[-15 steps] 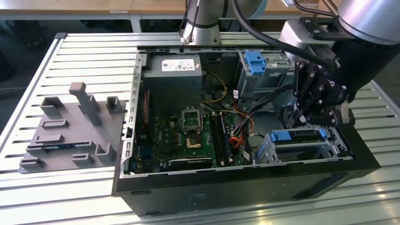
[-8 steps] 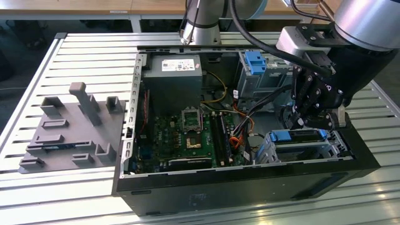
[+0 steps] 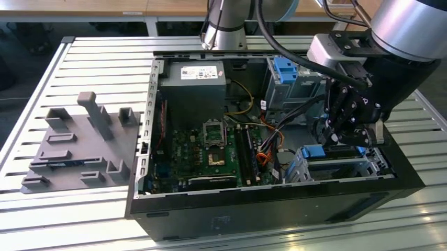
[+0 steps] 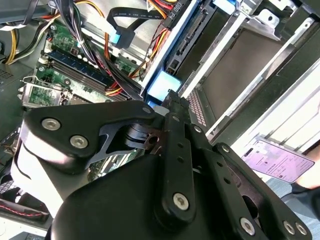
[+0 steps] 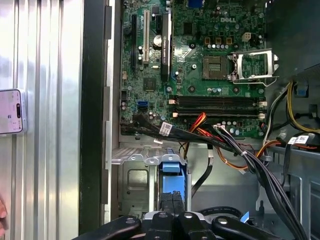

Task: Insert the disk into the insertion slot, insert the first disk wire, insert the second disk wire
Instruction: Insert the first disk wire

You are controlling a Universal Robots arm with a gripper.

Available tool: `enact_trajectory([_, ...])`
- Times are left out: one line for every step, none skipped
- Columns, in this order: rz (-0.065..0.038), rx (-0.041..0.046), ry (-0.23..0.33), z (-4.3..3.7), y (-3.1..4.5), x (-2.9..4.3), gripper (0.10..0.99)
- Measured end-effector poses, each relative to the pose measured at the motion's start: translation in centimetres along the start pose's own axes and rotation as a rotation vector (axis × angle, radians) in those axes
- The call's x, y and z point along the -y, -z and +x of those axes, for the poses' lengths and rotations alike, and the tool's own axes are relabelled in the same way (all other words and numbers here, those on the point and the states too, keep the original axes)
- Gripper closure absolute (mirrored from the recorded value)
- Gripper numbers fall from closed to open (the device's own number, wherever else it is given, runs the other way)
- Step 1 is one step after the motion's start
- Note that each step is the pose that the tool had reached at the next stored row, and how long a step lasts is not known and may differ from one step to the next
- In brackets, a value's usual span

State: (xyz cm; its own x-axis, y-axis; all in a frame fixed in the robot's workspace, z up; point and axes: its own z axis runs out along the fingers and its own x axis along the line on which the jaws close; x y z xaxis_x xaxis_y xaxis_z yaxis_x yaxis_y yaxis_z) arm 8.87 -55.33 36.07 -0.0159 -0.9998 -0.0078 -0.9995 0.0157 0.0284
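Where the disk (image 3: 315,152) lies, the arm (image 3: 409,23) points steeply down

Print stands in a few places around me. A white printed label (image 3: 202,72) sits on the grey power supply (image 3: 188,102), well apart from my gripper (image 3: 347,137), toward the exterior view's left. In the first wrist view, white lettering (image 5: 220,21) marks the green motherboard (image 5: 200,75) far ahead of my gripper. A small white tag (image 5: 166,129) wraps a black cable (image 5: 145,124) nearer to it. A phone (image 5: 10,111) with a lit screen lies outside the case wall (image 5: 92,125).
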Motion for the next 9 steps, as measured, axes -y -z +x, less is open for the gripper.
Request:
enact_trajectory([0.0,0.0,0.0,0.0,-0.01,0.0,0.98])
enact_trajectory([0.0,-0.0004,0.0,0.0,-0.01,0.0,0.98])
enact_trajectory([0.0,-0.0002,0.0,0.0,-0.02,0.03,0.98])
enact_trajectory([0.0,0.0,0.0,0.0,-0.02,0.04,0.98])
enact_trajectory([0.0,-0.0001,0.0,0.0,-0.02,0.06,0.98])
enact_trajectory([0.0,0.0,0.0,0.0,-0.02,0.1,0.98])
enact_trajectory([0.0,0.0,0.0,0.0,-0.02,0.17,0.98])
enact_trajectory([0.0,0.0,0.0,0.0,-0.02,0.26,0.98])
enact_trajectory([0.0,-0.0001,0.0,0.0,-0.01,0.4,0.98])
